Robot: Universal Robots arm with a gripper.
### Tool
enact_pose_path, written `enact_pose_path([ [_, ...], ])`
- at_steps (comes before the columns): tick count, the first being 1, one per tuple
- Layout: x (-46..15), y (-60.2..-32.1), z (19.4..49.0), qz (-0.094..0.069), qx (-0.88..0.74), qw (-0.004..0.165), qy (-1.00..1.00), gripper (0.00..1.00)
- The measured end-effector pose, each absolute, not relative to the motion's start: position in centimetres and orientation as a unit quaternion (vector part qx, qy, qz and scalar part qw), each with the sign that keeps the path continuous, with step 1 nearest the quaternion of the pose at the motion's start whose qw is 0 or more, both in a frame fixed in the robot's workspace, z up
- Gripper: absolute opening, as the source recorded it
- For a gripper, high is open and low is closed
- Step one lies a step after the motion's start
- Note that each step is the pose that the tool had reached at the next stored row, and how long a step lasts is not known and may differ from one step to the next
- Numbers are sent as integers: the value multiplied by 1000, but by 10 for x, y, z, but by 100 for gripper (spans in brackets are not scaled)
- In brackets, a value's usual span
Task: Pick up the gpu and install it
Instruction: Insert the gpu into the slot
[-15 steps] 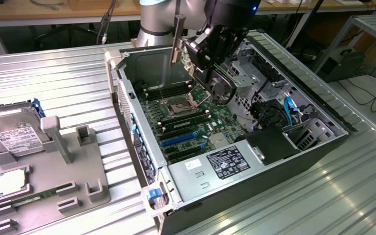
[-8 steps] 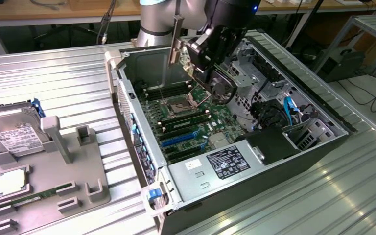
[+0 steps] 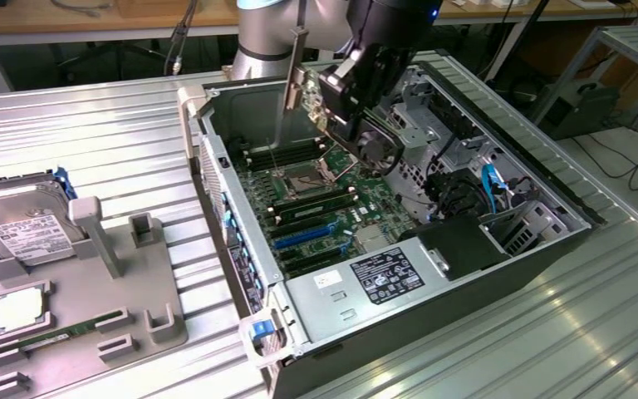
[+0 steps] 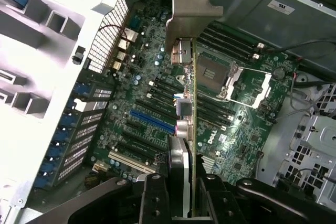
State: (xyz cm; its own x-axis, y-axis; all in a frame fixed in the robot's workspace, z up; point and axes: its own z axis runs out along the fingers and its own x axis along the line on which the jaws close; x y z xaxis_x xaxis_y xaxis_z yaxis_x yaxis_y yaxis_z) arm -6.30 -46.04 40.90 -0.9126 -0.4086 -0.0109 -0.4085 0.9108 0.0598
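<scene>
My gripper hangs over the open computer case, shut on the gpu. The card is held on edge, and its silver bracket runs as a long strip on the exterior view's left side of it. In the wrist view the gpu is seen edge-on, bracket end at the top of the picture, clamped between my two black fingers. It floats above the motherboard, clear of it, over the black slots beside the blue slot and near the open CPU socket.
On the exterior view's left, a grey fixture carries a hard drive and a green memory stick. The case walls, a drive cage and blue cables surround the motherboard. The arm's base stands behind the case.
</scene>
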Motion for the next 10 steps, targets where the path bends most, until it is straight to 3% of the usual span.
enact_pose_path([
  [10,-63,-461,409,-30,252,2,-967,28],
])
